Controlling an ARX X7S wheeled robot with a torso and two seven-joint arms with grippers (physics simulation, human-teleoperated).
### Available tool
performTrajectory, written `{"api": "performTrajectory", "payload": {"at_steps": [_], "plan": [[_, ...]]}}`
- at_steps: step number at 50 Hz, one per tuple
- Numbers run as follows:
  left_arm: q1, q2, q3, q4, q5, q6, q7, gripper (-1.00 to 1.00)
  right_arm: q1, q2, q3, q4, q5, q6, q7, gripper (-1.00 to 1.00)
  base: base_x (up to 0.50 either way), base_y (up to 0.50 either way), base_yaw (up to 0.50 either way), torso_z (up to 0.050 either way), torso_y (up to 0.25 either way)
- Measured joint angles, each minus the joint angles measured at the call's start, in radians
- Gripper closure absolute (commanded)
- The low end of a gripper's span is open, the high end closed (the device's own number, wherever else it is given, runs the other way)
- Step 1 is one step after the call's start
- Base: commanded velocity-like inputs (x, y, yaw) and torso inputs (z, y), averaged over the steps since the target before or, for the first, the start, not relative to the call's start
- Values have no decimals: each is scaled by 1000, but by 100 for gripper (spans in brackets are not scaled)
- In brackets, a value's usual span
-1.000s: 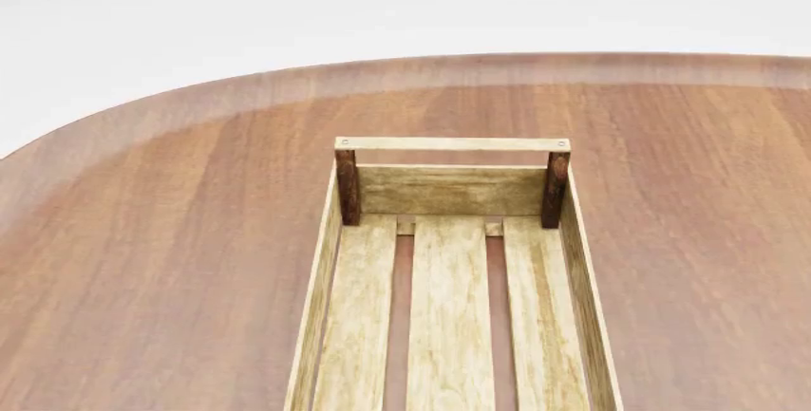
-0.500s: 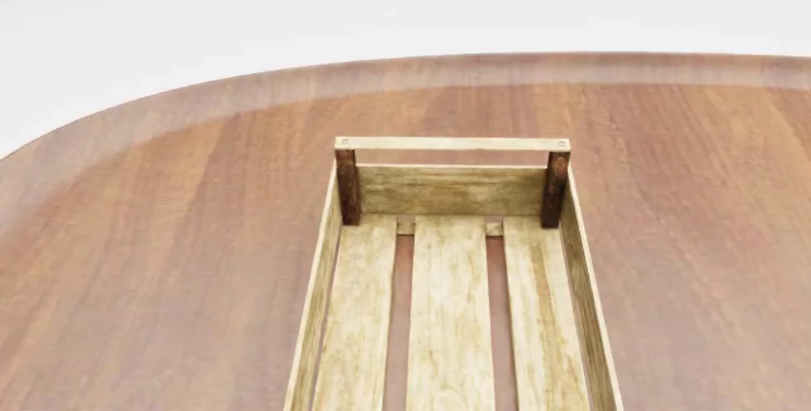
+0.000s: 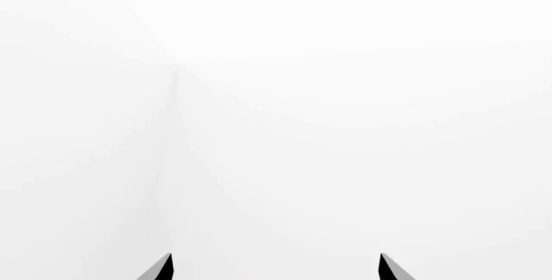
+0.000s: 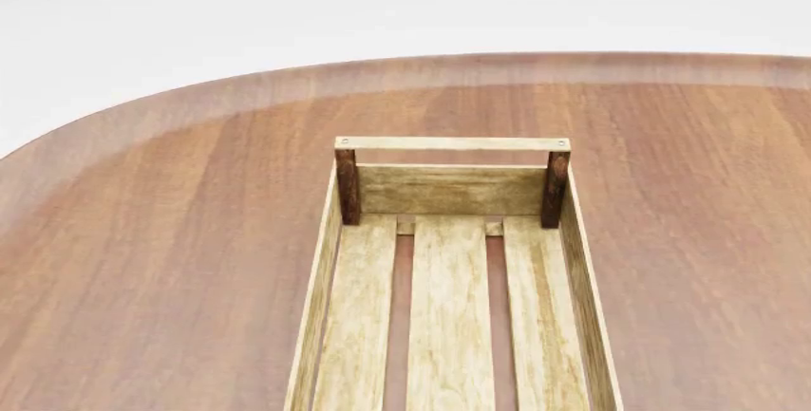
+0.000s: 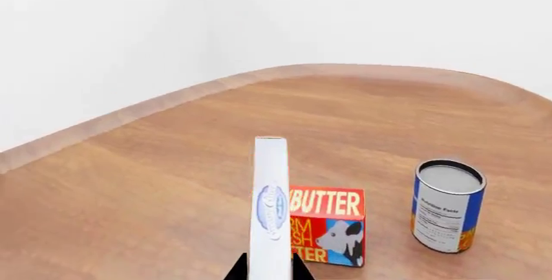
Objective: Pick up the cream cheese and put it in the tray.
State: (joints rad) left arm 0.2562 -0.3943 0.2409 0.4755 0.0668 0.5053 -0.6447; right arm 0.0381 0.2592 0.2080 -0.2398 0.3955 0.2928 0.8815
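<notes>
- Across the three head views nothing differed: the tray [image 4: 453, 278] sat in the same spot on the wooden table [image 4: 165, 269], and neither arm had entered that view.
- The right gripper [image 5: 269, 268] showed in its wrist view only as two dark fingertips [image 5: 236, 269] at the frame's lower edge, closed narrowly on the cream cheese [image 5: 270, 205].
- The cream cheese stood on edge between those tips, thin side toward the camera, its blue oval logo facing out, and it appeared lifted clear of the table, above the other goods.
- The left gripper [image 3: 274, 267] showed as two dark fingertips [image 3: 159, 270] set well apart, with nothing between them; it faced only blank white surroundings.
- The tray lay lengthwise away from the robot, near the middle of the table, its far end well short of the table's curved far edge.
- Its far end had two dark brown corner posts [image 4: 348, 186] joined by a pale handle bar [image 4: 453, 143] above a low end wall.
- The visible part of the tray held nothing on its three pale slats; its near end was cut off by the frame.
- In the right wrist view a red butter box [image 5: 329, 226] stood on the table behind the cream cheese, and a blue-and-orange can [image 5: 446, 206] stood upright near it, apart from the box.
- The table's rounded edge curved behind both.
</notes>
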Motion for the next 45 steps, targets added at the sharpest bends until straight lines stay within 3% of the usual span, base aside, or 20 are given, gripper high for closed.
{"api": "performTrajectory", "payload": {"at_steps": [21,45], "plan": [[-7,-4,3,-7,-11,-3,-1,-100,82,80,-122,-122,-89,79,-11,100,0,0,0,0,0],[-17,-11,2,-15,-28,-12,-4,-100,314,204,-292,-116,-87,191,-199,100,0,0,0,0,1]]}}
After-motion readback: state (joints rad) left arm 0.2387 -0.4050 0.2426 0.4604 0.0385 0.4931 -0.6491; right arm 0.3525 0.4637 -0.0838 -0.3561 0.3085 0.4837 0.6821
